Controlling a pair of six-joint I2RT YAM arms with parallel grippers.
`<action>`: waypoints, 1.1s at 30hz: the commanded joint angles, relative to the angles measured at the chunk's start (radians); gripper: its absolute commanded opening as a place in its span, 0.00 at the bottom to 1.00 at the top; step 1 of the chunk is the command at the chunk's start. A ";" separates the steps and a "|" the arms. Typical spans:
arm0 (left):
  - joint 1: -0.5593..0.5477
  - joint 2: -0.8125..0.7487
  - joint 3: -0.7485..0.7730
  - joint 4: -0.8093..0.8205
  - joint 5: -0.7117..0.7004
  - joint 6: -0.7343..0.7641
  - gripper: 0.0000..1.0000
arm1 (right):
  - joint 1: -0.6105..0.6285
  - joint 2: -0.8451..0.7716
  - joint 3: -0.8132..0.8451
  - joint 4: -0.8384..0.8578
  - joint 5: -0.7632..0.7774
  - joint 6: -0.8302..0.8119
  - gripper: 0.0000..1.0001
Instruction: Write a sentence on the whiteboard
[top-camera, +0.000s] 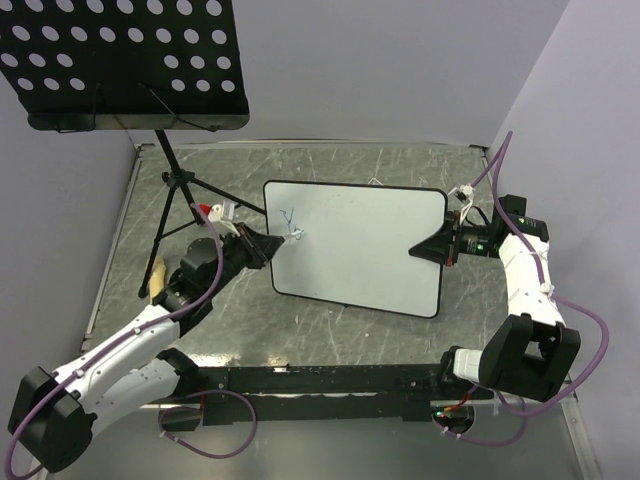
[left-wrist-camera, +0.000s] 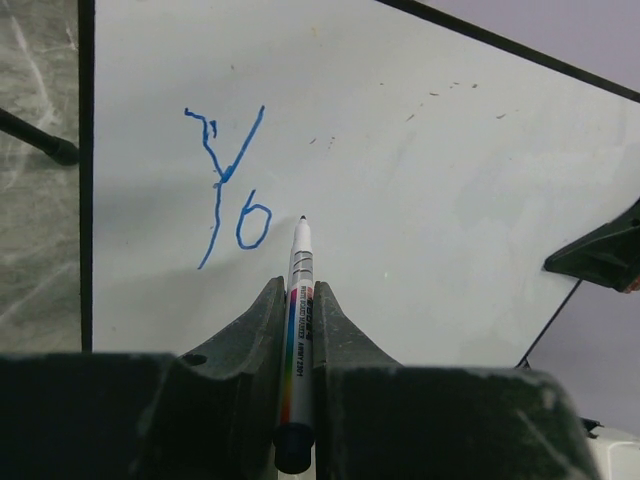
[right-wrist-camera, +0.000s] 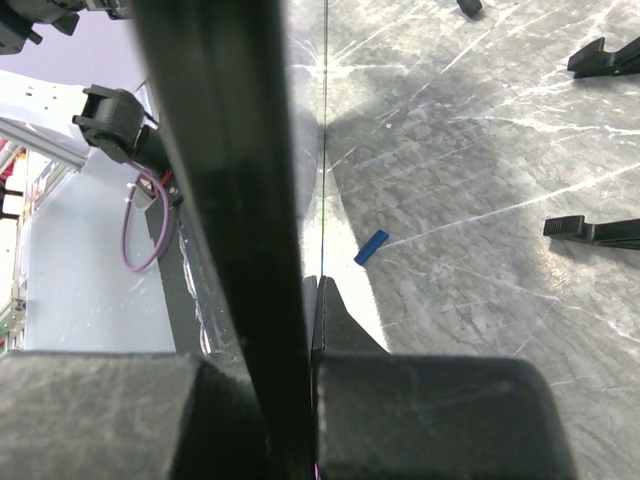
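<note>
The whiteboard (top-camera: 360, 245) stands tilted at the table's middle, white with a thin black frame. Blue marks near its upper left read "Yo" (left-wrist-camera: 228, 190); in the top view they show as a small scribble (top-camera: 292, 222). My left gripper (top-camera: 262, 245) is shut on a white marker (left-wrist-camera: 298, 300) with a rainbow stripe, its tip just right of the "o", at or very near the board. My right gripper (top-camera: 432, 246) is shut on the board's right edge (right-wrist-camera: 230, 200), which fills the right wrist view as a dark bar.
A black perforated music-stand tray (top-camera: 125, 60) on a tripod stands at the back left. A small blue cap (right-wrist-camera: 371, 246) lies on the grey marbled table (top-camera: 330, 340). Black feet (right-wrist-camera: 590, 230) lie on the table beyond it.
</note>
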 joint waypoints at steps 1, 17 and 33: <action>-0.005 0.035 0.004 0.044 -0.043 0.008 0.01 | 0.004 -0.012 0.061 0.020 -0.231 -0.016 0.00; -0.007 0.058 0.026 0.069 -0.040 0.013 0.01 | 0.004 0.004 0.075 -0.022 -0.232 -0.058 0.00; -0.007 0.059 0.026 0.020 -0.041 0.019 0.01 | 0.004 0.005 0.079 -0.039 -0.234 -0.072 0.00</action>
